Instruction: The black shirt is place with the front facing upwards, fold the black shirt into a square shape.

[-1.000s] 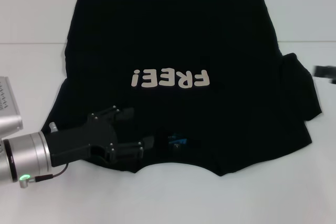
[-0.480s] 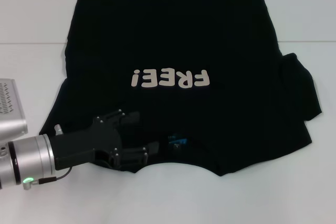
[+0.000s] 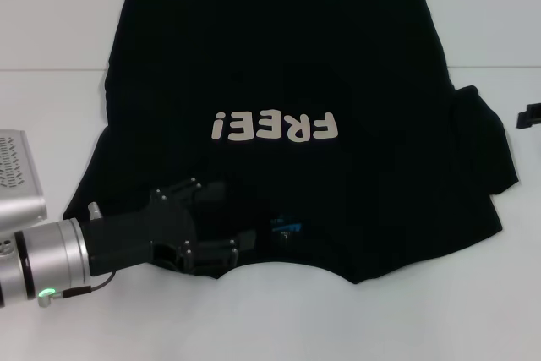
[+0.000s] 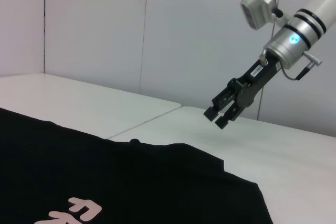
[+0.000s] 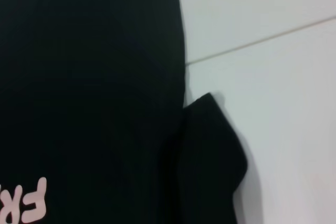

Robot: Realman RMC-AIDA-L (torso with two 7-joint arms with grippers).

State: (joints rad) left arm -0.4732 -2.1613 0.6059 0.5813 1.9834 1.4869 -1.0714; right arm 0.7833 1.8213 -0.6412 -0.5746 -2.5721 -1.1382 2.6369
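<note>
The black shirt (image 3: 279, 65) lies flat on the white table, front up, with its off-white "FREE!" lettering (image 3: 275, 126) upside down to me. Its collar and small blue neck label (image 3: 286, 227) are at the near edge. My left gripper (image 3: 232, 211) reaches in from the near left. It is open, low over the shirt's near shoulder just left of the collar. My right gripper (image 4: 218, 118) hangs raised above the table beyond the shirt's right sleeve (image 3: 486, 141), with a wide gap between its fingertips. It barely shows at the head view's right edge (image 3: 529, 116). The right wrist view shows that sleeve (image 5: 210, 156) folded over.
The white table (image 3: 406, 319) has a seam line (image 3: 51, 70) running across behind the shirt's middle. A silver ribbed block (image 3: 19, 177) on my left arm sits at the left edge. Pale wall panels stand behind the table in the left wrist view.
My left gripper has slid a little right and nearer the shirt's front edge, and its fingers are still spread. The right gripper left the head view's right edge, then came back.
</note>
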